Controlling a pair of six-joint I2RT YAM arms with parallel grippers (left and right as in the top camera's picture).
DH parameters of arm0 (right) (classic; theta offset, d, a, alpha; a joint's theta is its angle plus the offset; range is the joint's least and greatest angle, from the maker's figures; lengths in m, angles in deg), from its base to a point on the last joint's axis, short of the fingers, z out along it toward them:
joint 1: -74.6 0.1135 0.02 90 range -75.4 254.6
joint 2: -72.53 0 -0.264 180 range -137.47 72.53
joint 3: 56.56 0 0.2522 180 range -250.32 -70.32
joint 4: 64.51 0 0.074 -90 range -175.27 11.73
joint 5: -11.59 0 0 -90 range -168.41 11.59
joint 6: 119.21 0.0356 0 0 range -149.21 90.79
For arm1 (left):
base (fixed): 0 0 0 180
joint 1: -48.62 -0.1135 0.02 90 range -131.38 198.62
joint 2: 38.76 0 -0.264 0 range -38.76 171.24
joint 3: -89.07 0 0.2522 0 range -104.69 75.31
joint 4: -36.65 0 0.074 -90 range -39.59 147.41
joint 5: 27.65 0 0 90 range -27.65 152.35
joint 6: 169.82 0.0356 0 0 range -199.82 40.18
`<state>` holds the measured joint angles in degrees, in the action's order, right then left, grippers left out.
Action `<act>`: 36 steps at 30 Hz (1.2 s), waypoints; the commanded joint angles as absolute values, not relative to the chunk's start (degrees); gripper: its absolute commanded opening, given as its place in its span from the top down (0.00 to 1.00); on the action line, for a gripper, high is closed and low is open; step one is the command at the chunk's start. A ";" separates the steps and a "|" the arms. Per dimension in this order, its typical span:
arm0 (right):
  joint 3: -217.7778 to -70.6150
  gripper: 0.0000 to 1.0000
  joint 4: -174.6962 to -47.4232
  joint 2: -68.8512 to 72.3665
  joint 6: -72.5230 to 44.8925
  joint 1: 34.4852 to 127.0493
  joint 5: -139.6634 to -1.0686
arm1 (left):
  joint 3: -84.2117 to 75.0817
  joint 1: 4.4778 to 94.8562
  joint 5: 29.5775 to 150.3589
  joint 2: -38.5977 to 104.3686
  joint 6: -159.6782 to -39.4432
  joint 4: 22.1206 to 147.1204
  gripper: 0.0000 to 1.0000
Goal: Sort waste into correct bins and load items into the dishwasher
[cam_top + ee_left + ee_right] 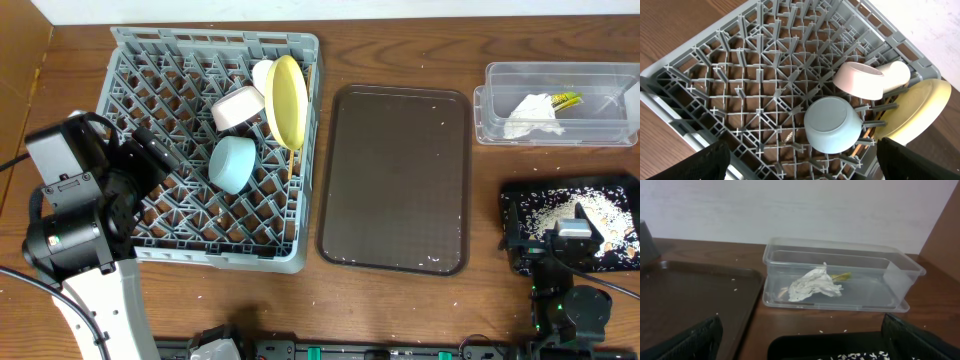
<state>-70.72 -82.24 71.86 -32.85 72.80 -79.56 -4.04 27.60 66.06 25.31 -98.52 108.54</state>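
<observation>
In the grey dish rack (215, 258), toward its right side, the light-blue bowl (233, 163) lies tipped bottom-up: probably light, stiff and slick, so pinch its rim; your left gripper (800, 167) and right gripper (802, 345) both gape empty.

I see the clear tub (785, 260) ahead on the wooden table (935, 305), with the crumpled napkin (812, 285) and a bit of green-yellow wrapper (842, 276) inside. The brown tray (690, 295) sits to the left and the black bin (810, 347) just below. My right gripper (801, 330) is spread wide.
</observation>
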 commanded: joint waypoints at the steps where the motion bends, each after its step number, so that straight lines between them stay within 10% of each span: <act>1: -70.64 0.01 -82.44 72.21 -34.86 71.77 -80.28 | -4.32 27.32 65.97 25.33 -99.00 108.67 0.05; 36: -70.64 0.01 -82.42 72.19 -34.84 71.77 -80.30 | -4.24 27.30 64.85 24.35 -99.00 112.28 0.05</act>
<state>-70.72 -82.24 71.84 -34.10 72.80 -79.56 -4.04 27.60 66.01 25.31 -98.52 111.45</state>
